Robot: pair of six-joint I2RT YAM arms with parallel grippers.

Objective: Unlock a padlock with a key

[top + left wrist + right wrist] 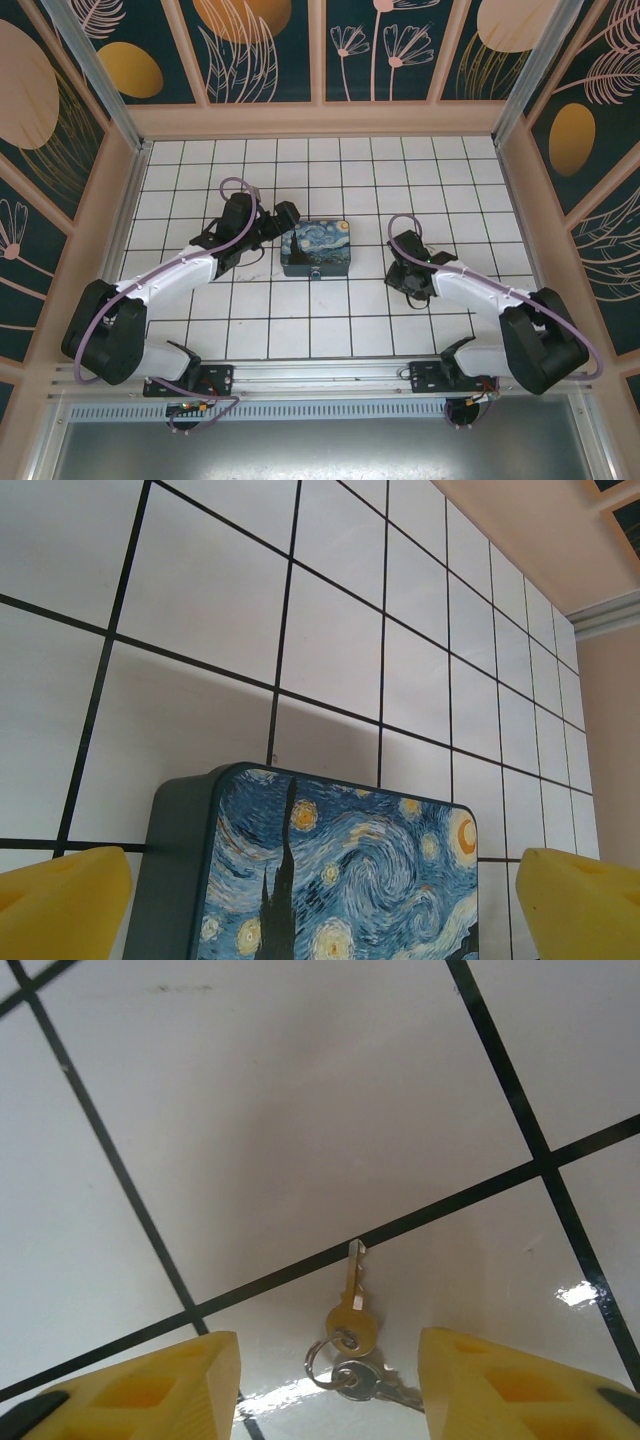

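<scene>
Left fingers spread wide, held above the left end of the painted box. Right fingers also spread, low over the desk. The key lies flat between them on its ring, not touching either.

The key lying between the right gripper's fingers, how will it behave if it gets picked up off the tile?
The key lies flat on glossy tile, so it may skid under the closing right gripper. It shares a ring with a second key, so the bunch would likely dangle loosely. Small thin metal: probably light and stiff.
</scene>
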